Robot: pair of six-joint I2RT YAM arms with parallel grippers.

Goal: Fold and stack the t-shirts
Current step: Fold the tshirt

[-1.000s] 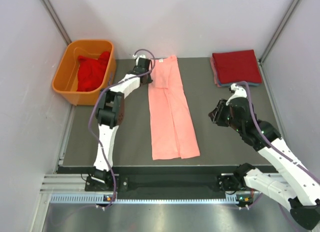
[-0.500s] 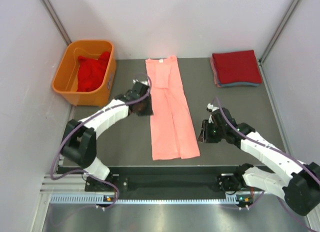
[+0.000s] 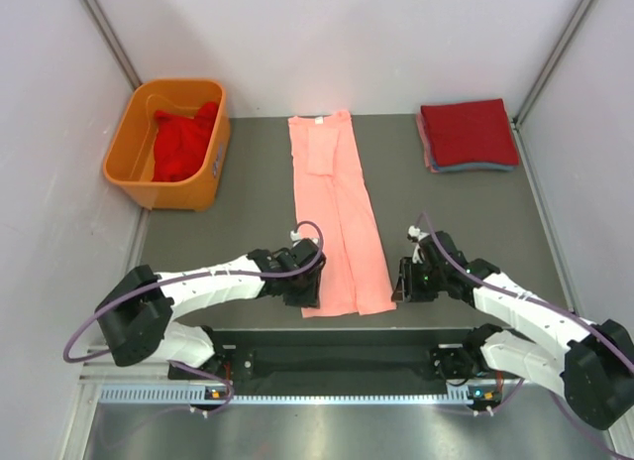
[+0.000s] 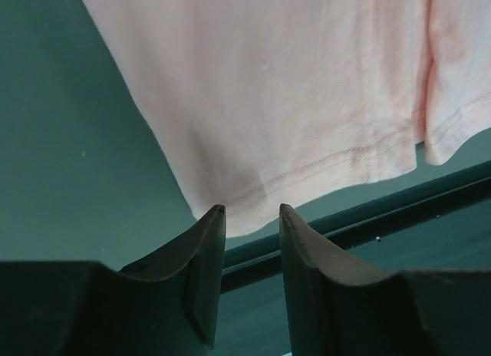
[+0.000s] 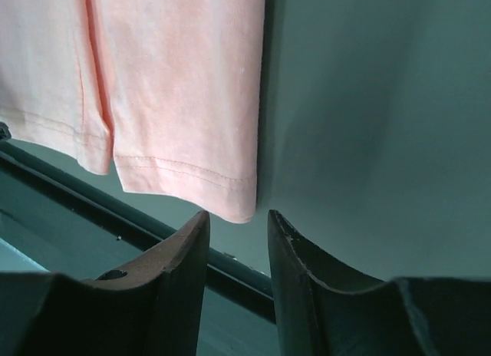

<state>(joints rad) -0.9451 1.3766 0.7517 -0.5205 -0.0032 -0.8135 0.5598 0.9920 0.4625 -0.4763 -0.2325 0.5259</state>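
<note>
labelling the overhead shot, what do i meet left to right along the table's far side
orange plastic tub holding a crumpled red t-shirt → long salmon-pink t-shirt → folded t-shirt stack, dark red on top

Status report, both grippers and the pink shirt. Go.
Left gripper open at near-left hem corner of pink shirt. Right gripper open at near-right corner. Shirt flat, folded lengthwise. Nothing in the way.
</note>
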